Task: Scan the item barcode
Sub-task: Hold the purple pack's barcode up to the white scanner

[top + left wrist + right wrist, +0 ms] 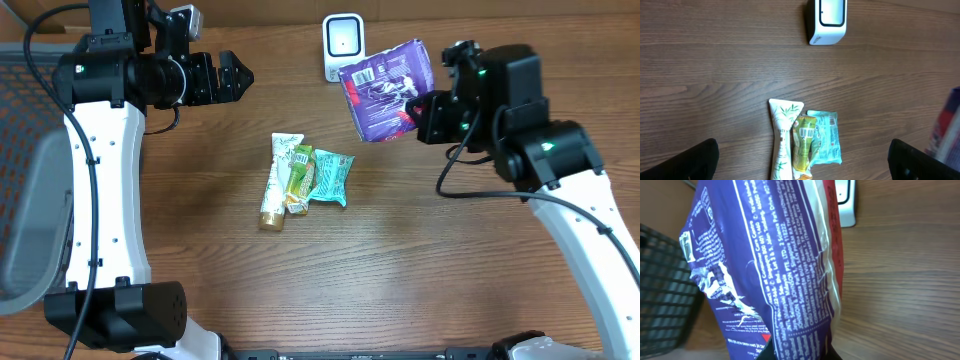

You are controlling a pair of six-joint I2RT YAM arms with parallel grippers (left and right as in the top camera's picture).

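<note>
Right wrist shows a purple packet [770, 270] with white print.

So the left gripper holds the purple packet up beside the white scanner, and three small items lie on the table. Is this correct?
Not quite. It is the right gripper that holds the purple packet beside the white scanner; the left gripper is open and empty. The overhead view shows this. Three small items do lie on the table.
</note>
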